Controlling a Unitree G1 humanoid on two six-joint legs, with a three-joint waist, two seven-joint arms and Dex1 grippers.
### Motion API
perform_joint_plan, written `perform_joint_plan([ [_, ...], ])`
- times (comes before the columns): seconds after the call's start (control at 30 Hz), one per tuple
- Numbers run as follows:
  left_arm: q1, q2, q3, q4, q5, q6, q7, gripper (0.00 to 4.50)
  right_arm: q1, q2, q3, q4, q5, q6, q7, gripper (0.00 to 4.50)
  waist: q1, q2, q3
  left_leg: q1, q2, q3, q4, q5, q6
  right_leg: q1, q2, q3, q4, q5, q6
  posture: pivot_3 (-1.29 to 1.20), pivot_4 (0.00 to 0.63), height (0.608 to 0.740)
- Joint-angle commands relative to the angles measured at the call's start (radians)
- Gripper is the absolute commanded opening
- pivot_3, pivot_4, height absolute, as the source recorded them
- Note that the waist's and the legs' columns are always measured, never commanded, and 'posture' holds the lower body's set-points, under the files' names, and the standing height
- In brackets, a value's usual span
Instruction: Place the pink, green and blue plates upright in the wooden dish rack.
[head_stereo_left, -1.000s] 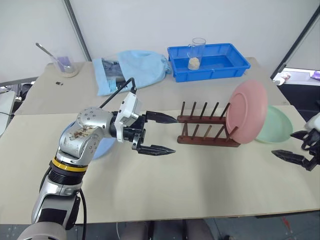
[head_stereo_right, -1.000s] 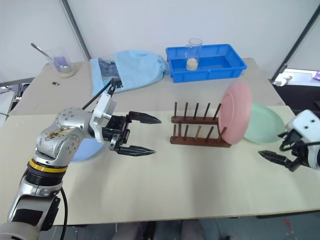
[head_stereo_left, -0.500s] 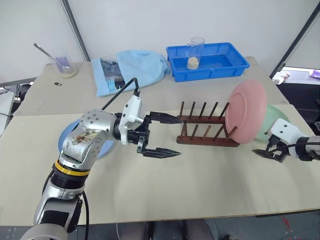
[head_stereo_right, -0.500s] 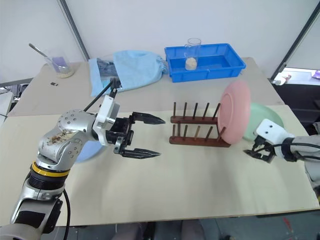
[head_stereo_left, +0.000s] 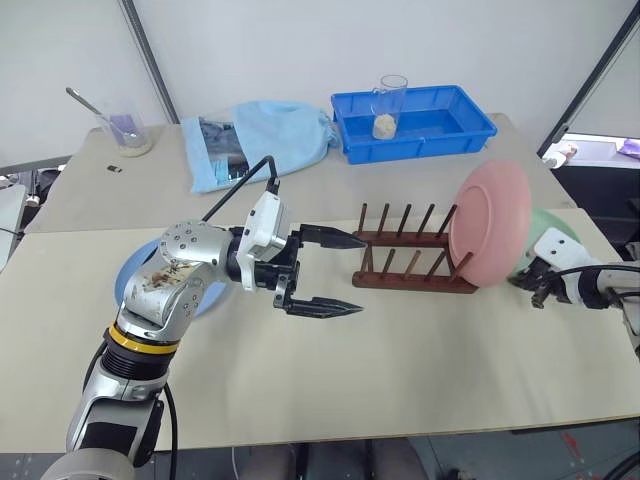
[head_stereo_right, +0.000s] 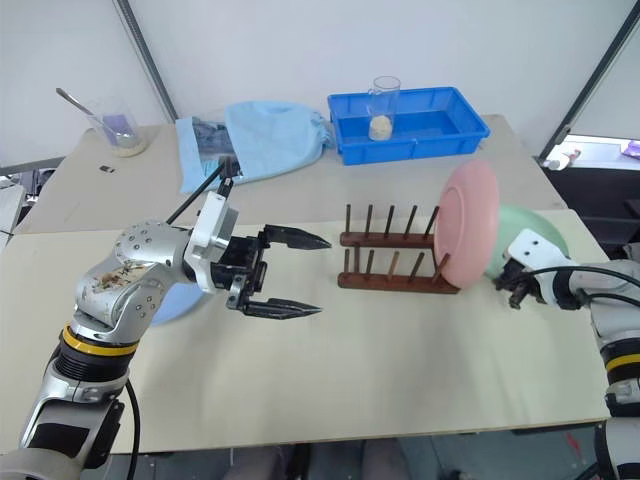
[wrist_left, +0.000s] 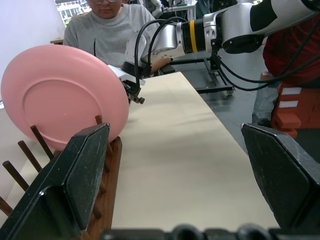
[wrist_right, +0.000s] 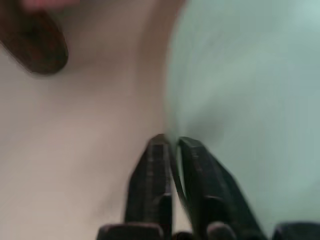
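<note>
The bench (head_stereo_left: 400, 350) lay bare and roomy in front of the wooden dish rack (head_stereo_left: 410, 262), where the pink plate (head_stereo_left: 488, 222) stood upright at the right end, leaving pegs free to its left. The green plate (head_stereo_right: 527, 232) lay flat behind it near the bench's right edge, the right gripper (wrist_right: 170, 145) with fingers closed on its rim, so this looked like the pickup; next it likely needed lifting clear of the pink plate. The blue plate (head_stereo_left: 130, 280) waited flat under the left arm, whose left gripper (head_stereo_left: 333, 272) hung with fingers wide apart and empty.

R pincer (wrist_right: 170, 145) tips pinched on green plate (wrist_right: 250, 90) rim, tabletop (wrist_right: 75, 150) beside.
</note>
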Motion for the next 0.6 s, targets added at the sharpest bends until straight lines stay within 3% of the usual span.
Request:
perform_joint_plan([
  [0.03,-0.004,0.010,0.018,-0.017,-0.001,-0.014,0.003,4.50,0.032,0.003,-0.031,-0.021,0.002,0.018,-0.013,0.06,0.006,0.000,0.000,0.000,0.000,0.000,0.000,0.000,0.000,0.000,0.000,0.000,0.000,0.000,0.000,0.00,0.150,0.740],
  [0.17,0.003,0.019,0.030,-0.011,0.000,-0.011,0.015,4.50,0.080,-0.010,-0.089,-0.098,0.030,0.040,-0.039,0.06,0.010,0.000,0.000,-0.001,0.000,0.000,0.000,0.000,0.000,-0.001,0.000,0.000,0.000,0.000,0.000,0.00,0.150,0.740],
  [0.4,0.025,0.038,0.071,0.005,-0.005,0.002,0.061,4.50,0.159,-0.075,-0.337,-0.314,0.104,0.120,-0.144,0.06,0.017,0.000,0.000,-0.001,0.000,0.000,0.000,0.000,0.000,-0.002,0.000,0.000,0.000,0.000,0.000,0.00,0.150,0.740],
  [0.6,0.022,0.044,0.100,0.038,-0.006,0.014,0.099,4.50,-0.001,-0.052,-0.506,-0.586,0.277,0.359,-0.241,0.06,0.008,0.001,0.000,-0.001,0.000,0.000,-0.001,0.000,0.000,-0.002,0.000,0.002,0.001,0.000,0.000,0.00,0.150,0.740],
])
